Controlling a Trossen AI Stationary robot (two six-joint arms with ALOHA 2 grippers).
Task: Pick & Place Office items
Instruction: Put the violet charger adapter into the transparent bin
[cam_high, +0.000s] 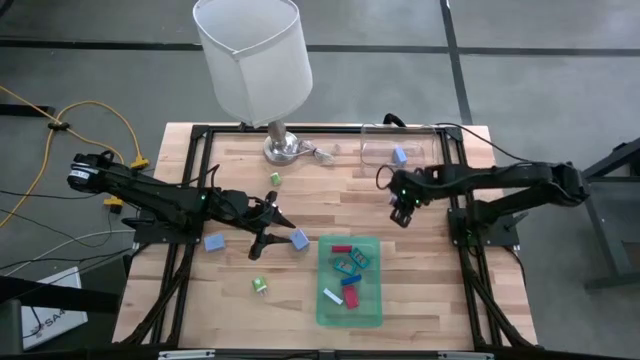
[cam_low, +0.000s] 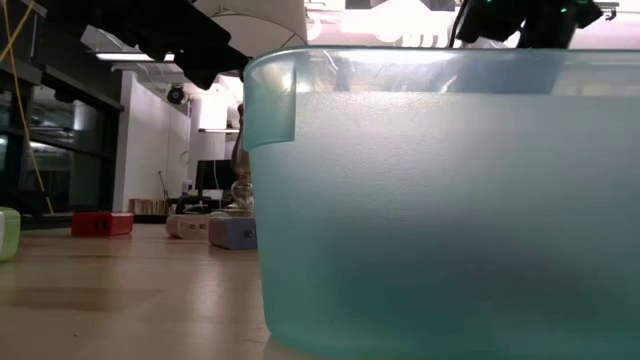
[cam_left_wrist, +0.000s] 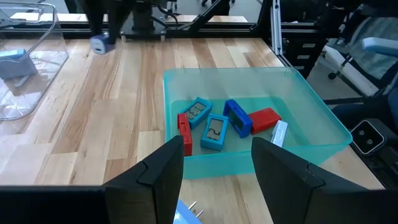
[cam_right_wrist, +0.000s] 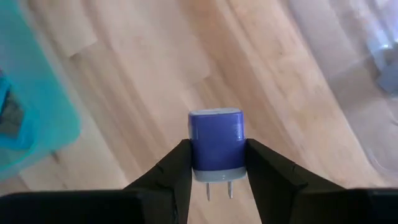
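My right gripper (cam_right_wrist: 216, 163) hangs over bare wood between the clear container (cam_high: 400, 148) and the green tray (cam_high: 350, 282), shut on a blue plug adapter (cam_right_wrist: 216, 144). My left gripper (cam_left_wrist: 217, 163) stands open near the tray's left side, nothing between its fingers. A blue-and-white plug (cam_high: 299, 239) lies on the table just below it. The tray holds red, blue, teal and white pieces (cam_left_wrist: 214, 124). One blue piece (cam_high: 400, 155) lies in the clear container. On the wood lie another blue block (cam_high: 213, 243) and two green pieces (cam_high: 274, 178), (cam_high: 259, 285). My right gripper pinches the blue adapter by its two opposite sides (cam_right_wrist: 194, 152) between its two fingers. The fingers come steeply from above, slanting down. The adapter is lifted clear of the table, and its two metal prongs (cam_right_wrist: 219, 190) point back toward the wrist.
A lamp with a white shade (cam_high: 250, 60) and a metal base (cam_high: 283, 148) stands at the table's far side. In the low view the tray's wall (cam_low: 440, 200) fills the front. Bare wood lies between the tray and the clear container.
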